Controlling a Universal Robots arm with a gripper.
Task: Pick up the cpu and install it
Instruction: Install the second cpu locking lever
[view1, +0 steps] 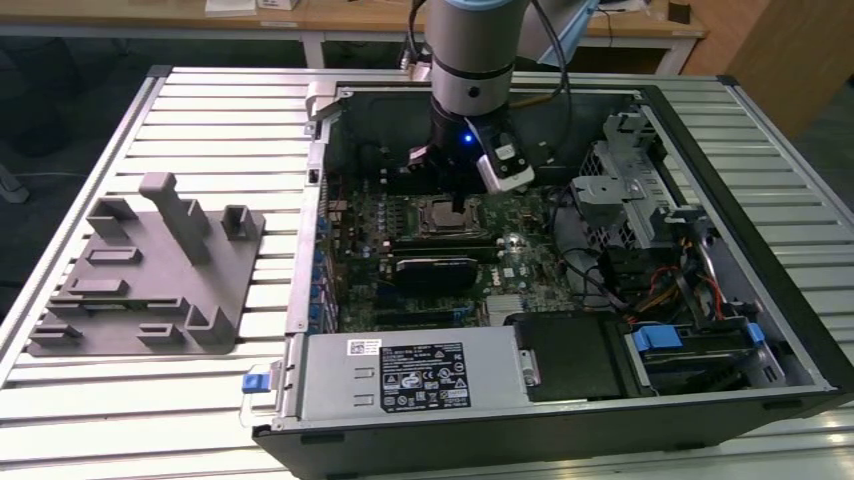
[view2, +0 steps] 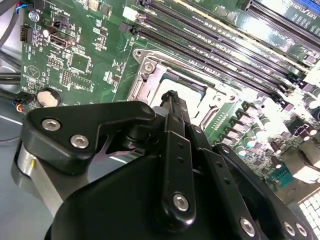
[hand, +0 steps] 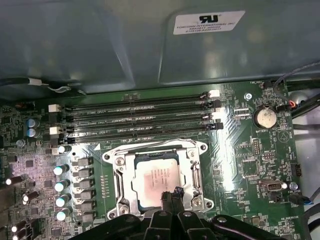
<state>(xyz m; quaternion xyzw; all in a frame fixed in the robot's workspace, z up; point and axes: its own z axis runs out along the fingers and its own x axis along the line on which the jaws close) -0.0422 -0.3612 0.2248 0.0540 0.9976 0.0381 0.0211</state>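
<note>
The gripper (hand: 171, 196) stands directly over the socket frame (hand: 156, 177) of the motherboard (hand: 240, 160), with its black fingers drawn together to a narrow tip; they pinch nothing. The cpu (hand: 155, 176) lies flat in the socket, silvery top plate up, directly beneath and just ahead of the fingertips, apparently already seated. In the second wrist view the gripper linkage covers the near part of the socket, leaving the far metal frame and much of the cpu exposed. Beyond the socket run four parallel memory slots (hand: 137, 115), their long axis parallel to the socket's far edge; capacitors (hand: 62, 185) flank one side. Farther out, on the exterior view's left, the grey fixture block (view1: 140, 270) rests on the slatted table (view1: 214, 120), well apart from the computer case (view1: 694, 330).
</note>
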